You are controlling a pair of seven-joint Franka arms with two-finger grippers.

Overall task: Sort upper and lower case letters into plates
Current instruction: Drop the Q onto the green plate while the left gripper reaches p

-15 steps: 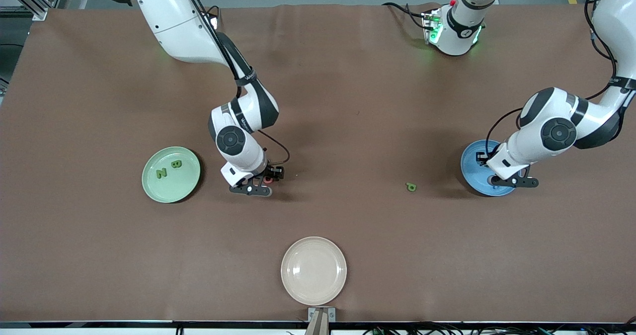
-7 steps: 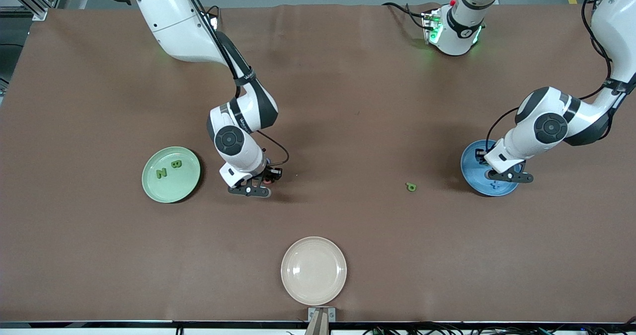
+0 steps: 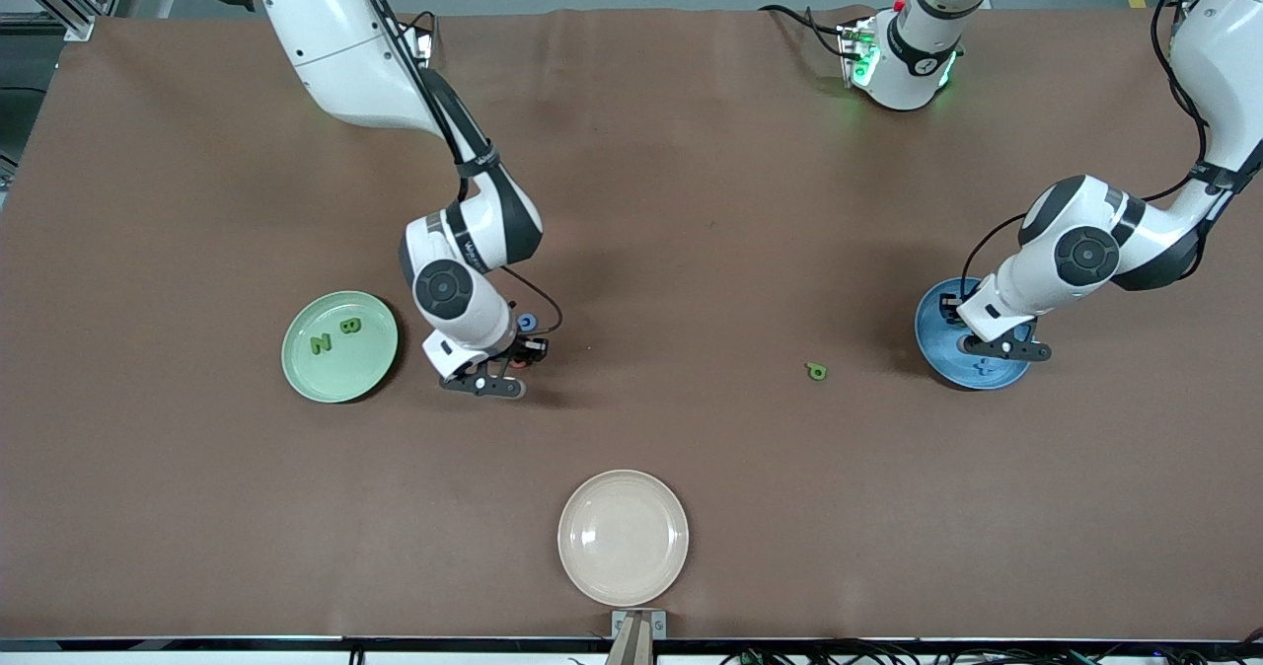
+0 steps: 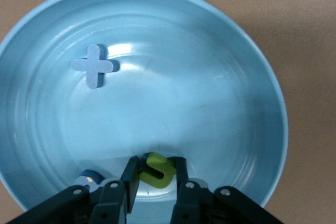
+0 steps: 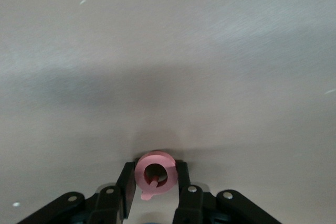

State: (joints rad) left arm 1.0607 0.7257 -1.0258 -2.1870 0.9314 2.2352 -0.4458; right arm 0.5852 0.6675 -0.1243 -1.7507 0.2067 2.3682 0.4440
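Right gripper [image 5: 155,182]: you pinch the pink letter [image 5: 153,174] by its outer edges, over bare table beside the green plate [image 3: 339,346].
Left gripper [image 4: 156,178]: it squeezes a green letter [image 4: 157,170], maybe an s, over the blue plate [image 4: 220,103].
Feel: small, light, stiff; probably slips if held loosely.
Loose letter [image 3: 815,371]: lies near the blue plate.

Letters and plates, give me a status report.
Left gripper shut on green letter over blue plate. Right gripper shut on pink letter beside green plate. Green p loose. Nothing in the way.
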